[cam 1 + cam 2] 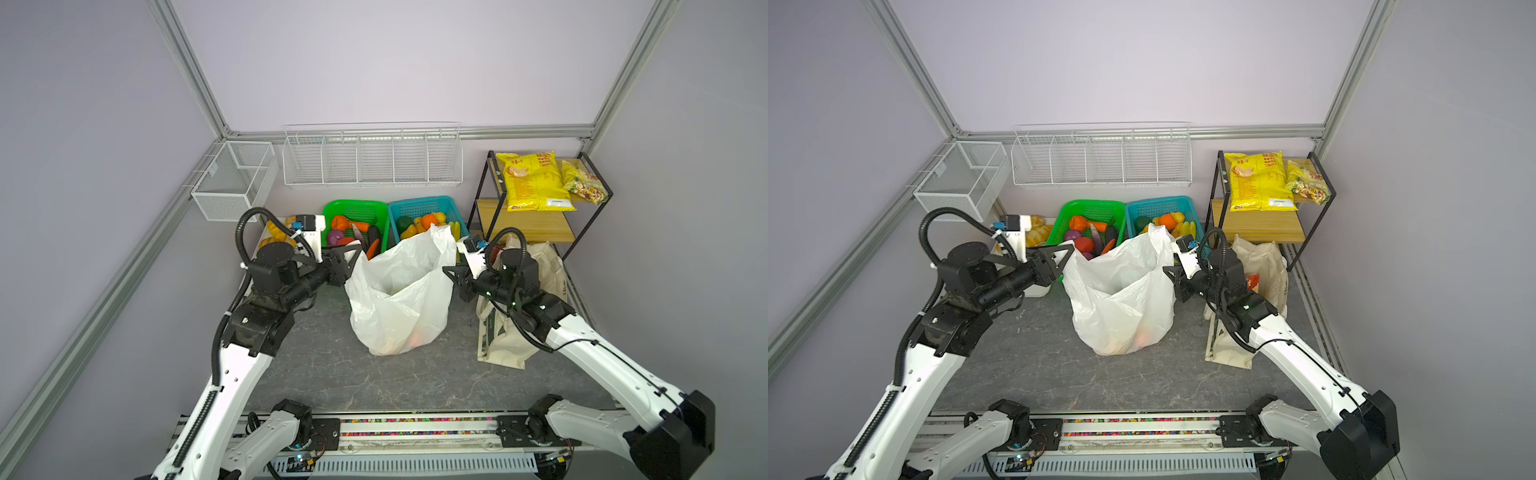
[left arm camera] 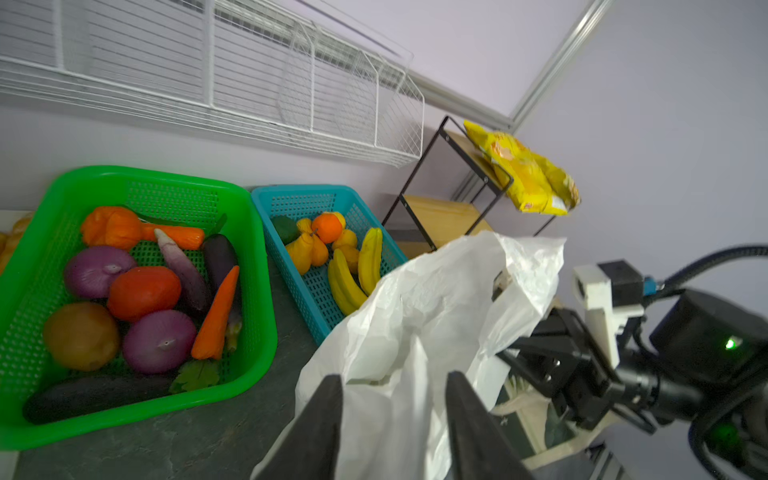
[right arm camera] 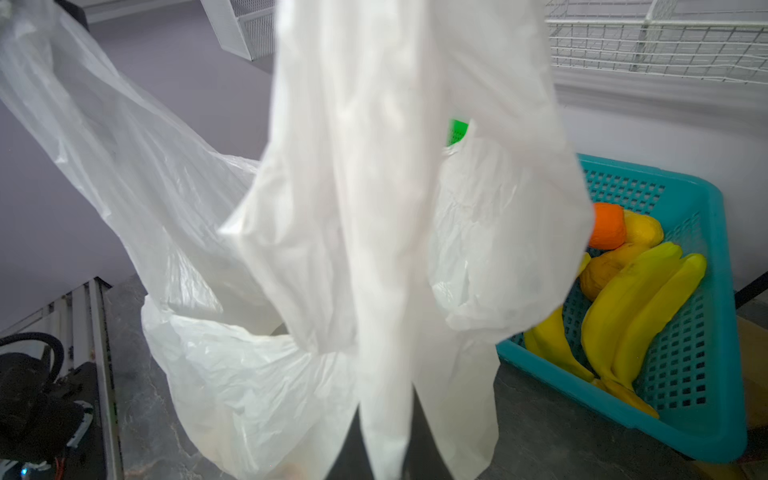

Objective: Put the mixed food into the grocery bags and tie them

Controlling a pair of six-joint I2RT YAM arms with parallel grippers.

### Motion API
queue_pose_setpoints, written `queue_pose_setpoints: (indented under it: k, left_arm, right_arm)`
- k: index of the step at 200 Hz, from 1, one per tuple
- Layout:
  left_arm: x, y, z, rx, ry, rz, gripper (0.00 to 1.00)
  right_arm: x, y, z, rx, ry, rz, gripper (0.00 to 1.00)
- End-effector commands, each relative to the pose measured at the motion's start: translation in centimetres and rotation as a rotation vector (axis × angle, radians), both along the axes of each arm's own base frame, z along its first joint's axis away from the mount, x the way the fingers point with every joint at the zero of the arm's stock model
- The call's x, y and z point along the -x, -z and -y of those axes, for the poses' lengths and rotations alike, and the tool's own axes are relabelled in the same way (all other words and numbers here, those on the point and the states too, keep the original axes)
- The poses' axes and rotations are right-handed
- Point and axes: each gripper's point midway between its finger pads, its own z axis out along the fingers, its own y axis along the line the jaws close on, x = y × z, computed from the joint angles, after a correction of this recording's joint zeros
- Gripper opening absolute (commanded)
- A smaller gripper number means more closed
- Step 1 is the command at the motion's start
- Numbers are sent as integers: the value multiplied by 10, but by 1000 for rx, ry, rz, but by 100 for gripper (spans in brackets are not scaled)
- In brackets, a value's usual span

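Observation:
The white plastic grocery bag stands open mid-table, and an orange round shape shows through the plastic near its bottom. My right gripper is shut on the bag's handle strip, which it holds up at the bag's right side. My left gripper is at the bag's left rim with its jaws apart and bag plastic lying between them. The cream canvas tote slumps behind my right arm, with a red packet showing in it.
Behind the bag stand a green basket of toy vegetables and a teal basket with bananas and orange fruit. A black shelf at back right carries a yellow chip bag. Wire racks hang on the wall.

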Motion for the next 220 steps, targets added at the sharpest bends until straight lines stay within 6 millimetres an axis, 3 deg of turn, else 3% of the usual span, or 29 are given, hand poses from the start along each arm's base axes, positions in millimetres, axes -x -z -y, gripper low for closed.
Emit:
queue_pose_setpoints:
  k: [1, 16, 33, 62, 94, 144, 173, 199, 220]
  left_arm:
    - [30, -63, -21, 41, -80, 283, 62]
    - [49, -85, -1, 27, 10, 396, 66]
    - [56, -88, 40, -37, 166, 401, 66]
    - [51, -65, 118, -161, 451, 346, 68]
    - [27, -44, 168, -243, 625, 287, 74]
    - [-13, -12, 210, -334, 762, 187, 81]
    - [-17, -1, 226, -320, 852, 162, 81]
    - [-19, 7, 233, -307, 883, 146, 70]
    - [-20, 8, 235, -293, 881, 149, 54]
  right_arm:
    - [5, -12, -3, -85, -23, 9, 8]
    - [6, -14, -4, -101, -29, 9, 6]
    - [7, -13, -5, -99, -38, 11, 6]
    - [9, -13, -6, -110, -52, 13, 6]
    - [10, -15, -3, -118, -49, 18, 6]
    - [12, -16, 0, -108, -42, 24, 6]
    - [11, -13, 1, -97, -35, 21, 6]
    - [9, -11, 0, -93, -33, 14, 6]
    - [7, -10, -1, -93, -35, 4, 6]
